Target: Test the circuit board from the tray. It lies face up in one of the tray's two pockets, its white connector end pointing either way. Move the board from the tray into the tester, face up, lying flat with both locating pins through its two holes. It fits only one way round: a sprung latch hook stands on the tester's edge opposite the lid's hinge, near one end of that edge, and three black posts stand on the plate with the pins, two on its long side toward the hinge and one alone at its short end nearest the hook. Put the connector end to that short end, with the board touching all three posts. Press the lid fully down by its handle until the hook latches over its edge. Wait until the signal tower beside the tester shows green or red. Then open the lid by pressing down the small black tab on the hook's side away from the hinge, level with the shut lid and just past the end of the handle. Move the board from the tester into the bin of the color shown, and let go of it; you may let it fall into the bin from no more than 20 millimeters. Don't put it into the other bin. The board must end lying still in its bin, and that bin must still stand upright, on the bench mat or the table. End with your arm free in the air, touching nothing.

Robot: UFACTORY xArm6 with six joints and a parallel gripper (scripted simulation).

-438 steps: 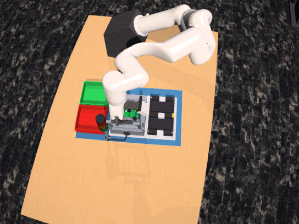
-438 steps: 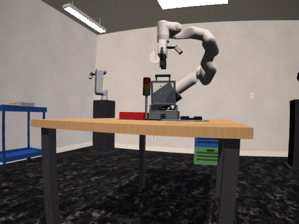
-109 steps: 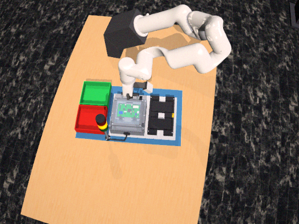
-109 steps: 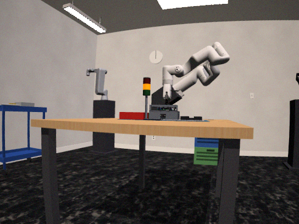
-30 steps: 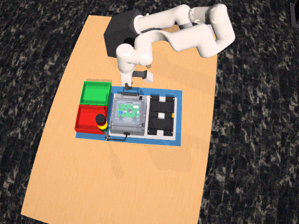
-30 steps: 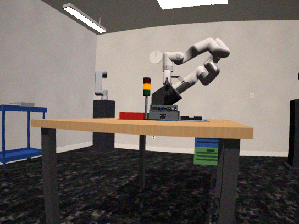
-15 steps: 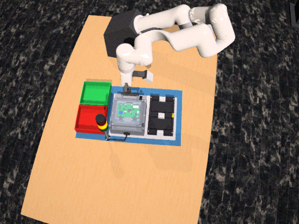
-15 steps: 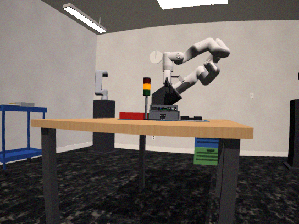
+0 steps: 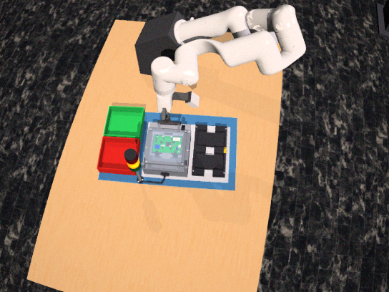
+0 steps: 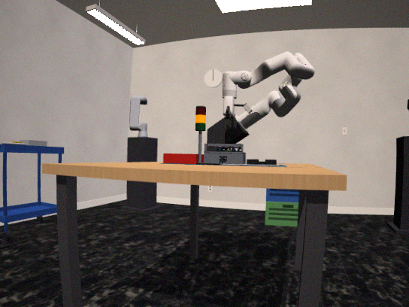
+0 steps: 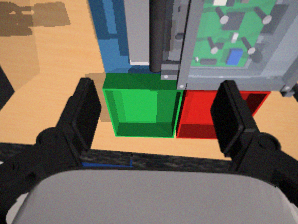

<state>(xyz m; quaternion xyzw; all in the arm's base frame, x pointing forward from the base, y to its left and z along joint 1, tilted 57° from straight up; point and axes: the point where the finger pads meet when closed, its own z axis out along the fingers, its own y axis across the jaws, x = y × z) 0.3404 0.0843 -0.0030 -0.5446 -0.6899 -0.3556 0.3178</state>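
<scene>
The green circuit board (image 9: 166, 144) lies face up inside the grey tester (image 9: 166, 150), under the lid's clear window. The lid looks shut down flat, also in the side view (image 10: 224, 147). My gripper (image 9: 164, 114) is open and empty, a little above the lid's black handle (image 9: 168, 122) at the tester's far edge. In the wrist view my fingers stand wide apart, with the handle (image 11: 157, 35) and the board (image 11: 232, 30) beyond them. The signal tower (image 10: 200, 118) shows its amber segment bright; its red and green segments look dark.
The green bin (image 9: 124, 122) and the red bin (image 9: 115, 154) stand left of the tester on the blue mat. The black tray (image 9: 209, 150) stands to the right with both pockets empty. The tower (image 9: 131, 159) rises at the tester's near left corner.
</scene>
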